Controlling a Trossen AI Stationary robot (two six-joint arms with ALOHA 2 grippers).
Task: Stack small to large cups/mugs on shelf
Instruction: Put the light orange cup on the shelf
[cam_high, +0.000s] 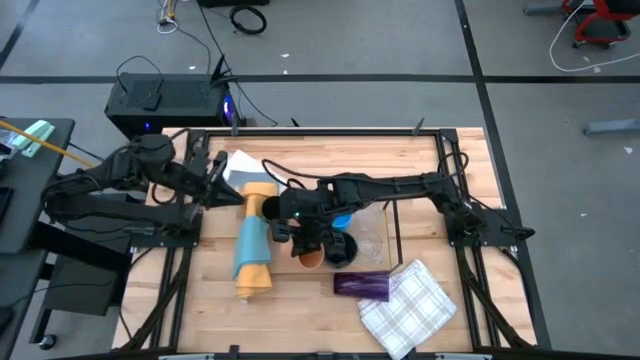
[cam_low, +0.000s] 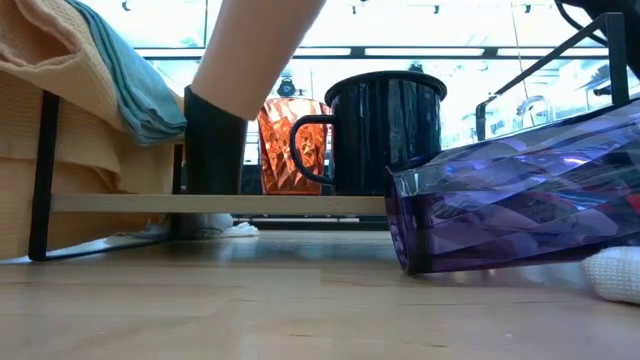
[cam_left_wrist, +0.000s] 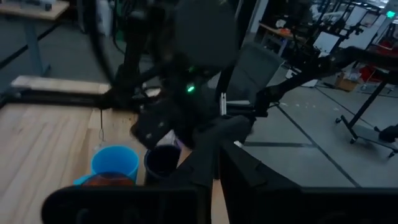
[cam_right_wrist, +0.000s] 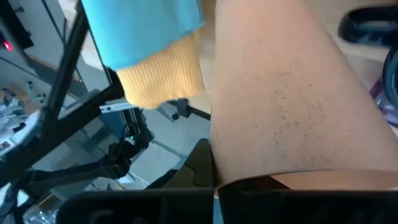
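Peach cup is gripped tight in the right tool, tilted, just beside the black mug on the shelf.

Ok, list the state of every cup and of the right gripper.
peach cup: tilted, held above the shelf
right gripper: shut on peach cup
black cup: upright on shelf
amber cup: upright on shelf
dark mug: upright on shelf
purple tumbler: lying on its side
blue cup: upright
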